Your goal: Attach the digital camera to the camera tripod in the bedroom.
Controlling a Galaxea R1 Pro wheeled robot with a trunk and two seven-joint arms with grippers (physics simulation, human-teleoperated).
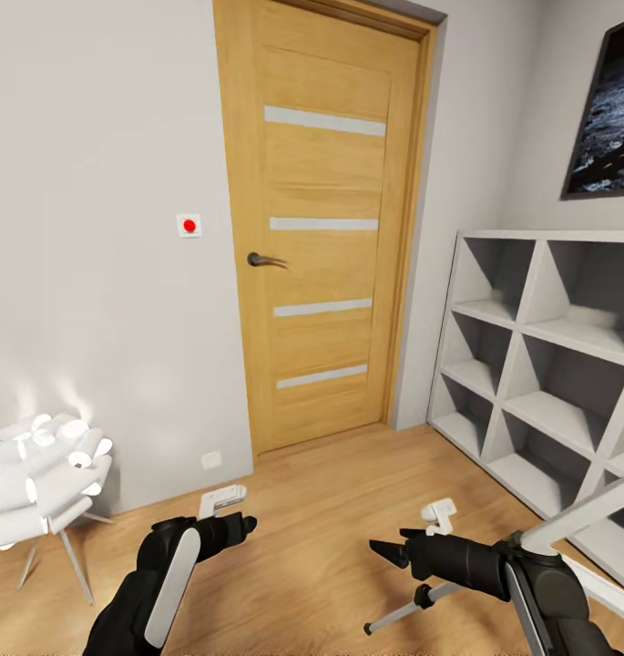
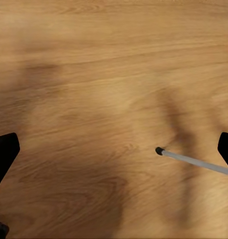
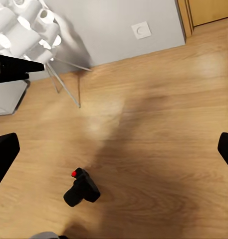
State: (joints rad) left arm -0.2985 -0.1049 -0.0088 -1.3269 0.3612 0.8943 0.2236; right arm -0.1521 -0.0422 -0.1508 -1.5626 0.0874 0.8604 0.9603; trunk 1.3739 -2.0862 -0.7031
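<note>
Right gripper (image 3: 114, 144) spread wide above wood floor (image 3: 158, 119), digital camera (image 3: 82, 187) lying apart below the fingers, ungrasped.

both arms low & fwd, left gripper (image 1: 243, 526) and right gripper (image 1: 383, 552) open, empty
</note>
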